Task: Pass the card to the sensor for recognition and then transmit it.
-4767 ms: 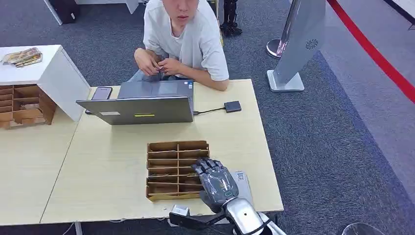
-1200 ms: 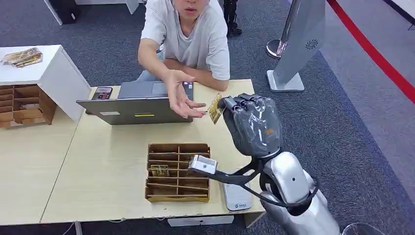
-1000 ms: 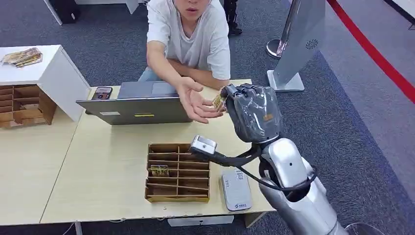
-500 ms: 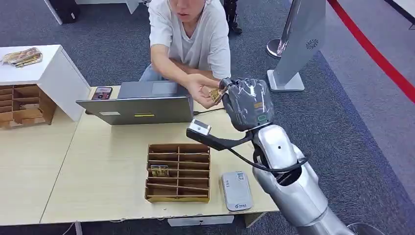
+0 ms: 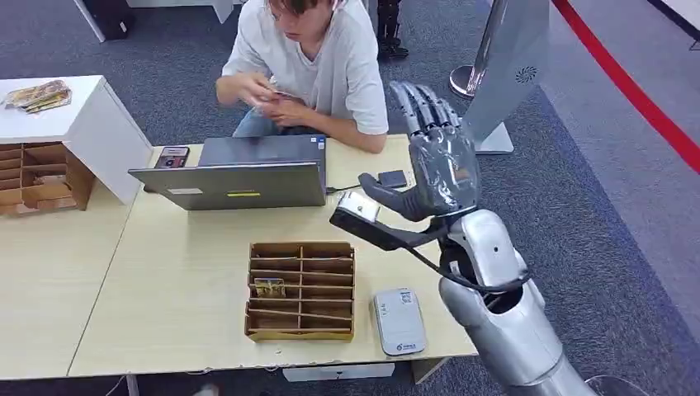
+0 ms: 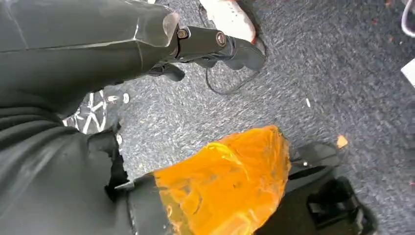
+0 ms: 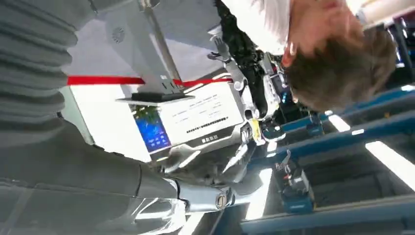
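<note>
My right hand point(image 5: 436, 161) is raised above the far right part of the table point(image 5: 182, 272), fingers straight and spread, holding nothing. In the right wrist view its thumb point(image 7: 205, 196) sticks out bare. The person point(image 5: 309, 58) behind the laptop has both hands point(image 5: 268, 92) together at the chest; I cannot make out the card between them. The grey sensor pad point(image 5: 399, 321) lies flat near the table's front right edge. Another card point(image 5: 268, 287) sits in the wooden slotted box point(image 5: 301, 289). My left hand point(image 6: 147, 44) hangs over the carpet, thumb out, gripping nothing.
An open laptop point(image 5: 231, 183) stands at the table's far side, cabled to a small black box point(image 5: 392, 178). A phone point(image 5: 171, 157) lies by its left. A white cabinet point(image 5: 78, 124) and second wooden box point(image 5: 37, 177) are at left, a kiosk stand point(image 5: 503, 74) at far right.
My right hand held a card out towards the person, who reached and took it. Now the hand is spread and bare, and the person's hands have drawn back to the chest.
</note>
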Controlling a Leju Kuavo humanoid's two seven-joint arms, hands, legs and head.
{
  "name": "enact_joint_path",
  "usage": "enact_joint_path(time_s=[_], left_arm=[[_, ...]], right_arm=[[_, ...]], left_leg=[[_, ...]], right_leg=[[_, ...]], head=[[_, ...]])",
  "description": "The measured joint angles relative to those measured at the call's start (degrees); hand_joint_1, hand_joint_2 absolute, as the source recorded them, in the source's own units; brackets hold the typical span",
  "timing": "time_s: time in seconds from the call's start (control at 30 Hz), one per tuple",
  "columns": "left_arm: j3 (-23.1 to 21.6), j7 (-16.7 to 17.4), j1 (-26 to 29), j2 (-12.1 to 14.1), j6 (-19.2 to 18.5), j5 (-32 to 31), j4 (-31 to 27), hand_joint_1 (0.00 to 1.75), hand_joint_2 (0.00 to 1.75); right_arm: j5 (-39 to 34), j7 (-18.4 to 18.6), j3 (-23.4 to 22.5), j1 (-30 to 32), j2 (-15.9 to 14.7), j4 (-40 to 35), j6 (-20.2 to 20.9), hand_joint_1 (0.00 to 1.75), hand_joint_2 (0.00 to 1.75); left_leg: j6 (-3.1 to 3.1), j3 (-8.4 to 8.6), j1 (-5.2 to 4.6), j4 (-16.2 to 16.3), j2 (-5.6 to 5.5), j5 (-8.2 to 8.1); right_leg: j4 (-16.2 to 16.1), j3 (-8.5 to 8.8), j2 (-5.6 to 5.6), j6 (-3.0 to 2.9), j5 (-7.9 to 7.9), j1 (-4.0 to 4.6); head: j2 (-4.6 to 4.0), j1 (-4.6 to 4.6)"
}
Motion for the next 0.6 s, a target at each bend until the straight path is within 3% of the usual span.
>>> enact_joint_path(time_s=[0.2, 0.6], left_arm=[[0.0, -2.0, -0.2, 0.0, 2.0, 2.6, 0.0, 0.0, 0.0], [0.0, -4.3, -0.5, 0.0, 4.2, 5.5, 0.4, 0.0, 0.0]], right_arm=[[-8.1, -3.3, -3.9, 3.2, -1.1, -3.3, -2.7, 0.0, 0.0], [-13.6, -5.9, -7.9, 6.6, -3.2, -5.9, -4.9, 0.0, 0.0]], left_leg=[[0.0, -0.01, 0.0, 0.0, 0.0, -0.01], [0.0, 0.0, 0.0, 0.0, -0.01, 0.0]], right_leg=[[0.0, -0.01, -0.01, 0.0, 0.0, 0.0], [0.0, -0.01, -0.01, 0.0, 0.0, 0.0]], head=[[0.0, 0.0], [0.0, 0.0]])
